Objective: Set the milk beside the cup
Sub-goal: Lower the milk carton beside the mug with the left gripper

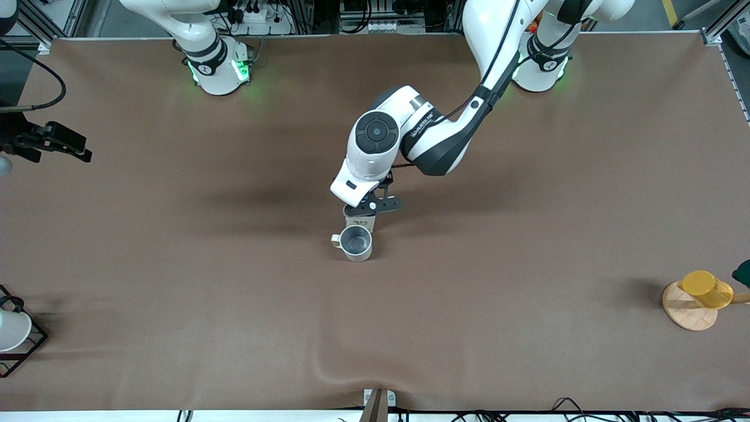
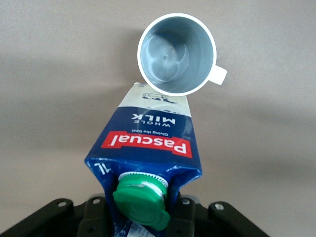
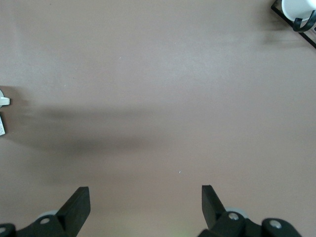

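Milk [image 2: 148, 143] sits mid-frame in my front view, pinched at its top by the left gripper [image 1: 368, 212], touching the cup [image 1: 355, 242] just below it. My right gripper [image 3: 145, 202] waits at the frame's left edge, jaws spread over bare table [image 1: 176, 264].

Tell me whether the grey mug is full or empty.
Empty: the left wrist view looks straight into the cup and shows its bare grey bottom, no liquid.

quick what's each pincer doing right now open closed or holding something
Left pincer: closed on the dark blue green-capped milk carton, beside the pale grey mug.
Right pincer: open, holding nothing, waiting.
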{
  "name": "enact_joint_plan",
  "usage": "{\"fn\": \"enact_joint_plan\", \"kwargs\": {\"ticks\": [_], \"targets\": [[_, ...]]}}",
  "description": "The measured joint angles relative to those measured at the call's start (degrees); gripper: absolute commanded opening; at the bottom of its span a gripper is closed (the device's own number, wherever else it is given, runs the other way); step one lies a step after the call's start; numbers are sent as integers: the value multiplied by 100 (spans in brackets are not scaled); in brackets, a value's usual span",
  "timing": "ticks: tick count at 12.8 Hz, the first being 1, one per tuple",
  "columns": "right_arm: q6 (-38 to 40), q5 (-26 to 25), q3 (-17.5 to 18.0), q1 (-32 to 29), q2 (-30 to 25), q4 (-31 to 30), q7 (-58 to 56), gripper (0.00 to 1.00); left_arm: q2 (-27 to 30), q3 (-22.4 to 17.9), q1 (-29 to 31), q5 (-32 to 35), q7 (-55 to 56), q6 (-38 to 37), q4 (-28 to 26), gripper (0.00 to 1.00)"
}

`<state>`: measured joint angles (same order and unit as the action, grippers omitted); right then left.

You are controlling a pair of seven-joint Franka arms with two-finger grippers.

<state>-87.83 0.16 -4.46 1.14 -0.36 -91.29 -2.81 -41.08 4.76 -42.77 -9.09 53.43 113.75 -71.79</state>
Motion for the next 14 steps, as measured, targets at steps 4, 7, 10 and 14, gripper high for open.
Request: {"fn": "enact_joint_plan", "kwargs": {"ticks": [4,7,10,14], "targets": [[5,0,44,15,18,-7,0,100,-77,-35,-79,0,0,53,-1,71],[21,0,84,38,42,-13,0,100,-93,-54,-84,0,0,91,1,100],[2,0,98,51,42,-7,0,100,-93,-113,-87,0,0,176,7,100],[2,0,99,55,40,-4,0,100,-68,-173,-91,0,0,213,114,100]]}}
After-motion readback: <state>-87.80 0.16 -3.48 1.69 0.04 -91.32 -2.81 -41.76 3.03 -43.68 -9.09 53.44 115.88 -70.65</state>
